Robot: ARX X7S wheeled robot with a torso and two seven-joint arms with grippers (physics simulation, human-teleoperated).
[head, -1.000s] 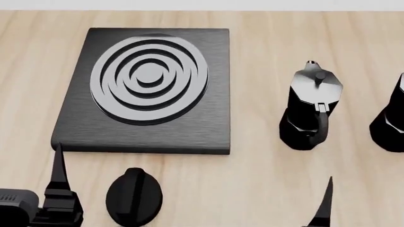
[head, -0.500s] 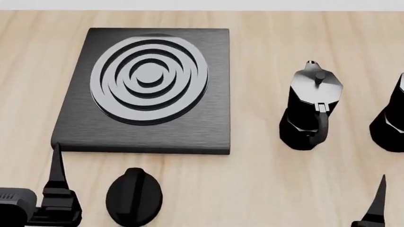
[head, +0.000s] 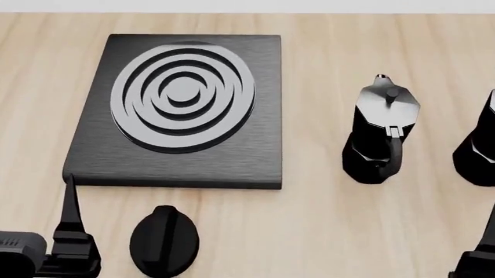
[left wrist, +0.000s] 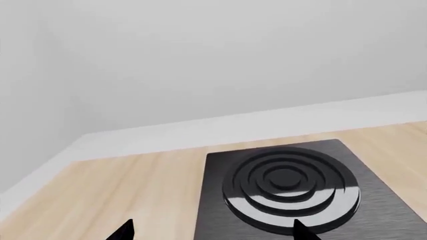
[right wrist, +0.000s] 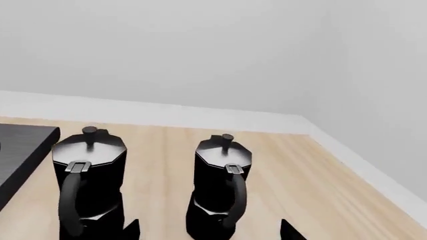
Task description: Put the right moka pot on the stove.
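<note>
Head view shows the right moka pot (head: 478,152) upright at the worktop's (head: 325,220) far right edge, handle facing the robot, well apart from the stove (head: 182,110). Both end effectors, left (left wrist: 212,231) and right (right wrist: 210,230), hover empty, fingers spread.

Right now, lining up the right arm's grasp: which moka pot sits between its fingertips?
The right moka pot, farther from the stove. The right wrist view frames it between the fingertips; the left pot stands off to the side.

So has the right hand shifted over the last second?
Yes. In the head view the right hand has slid rightward, from below the nearer moka pot to the frame's right edge, toward the right moka pot.
</note>
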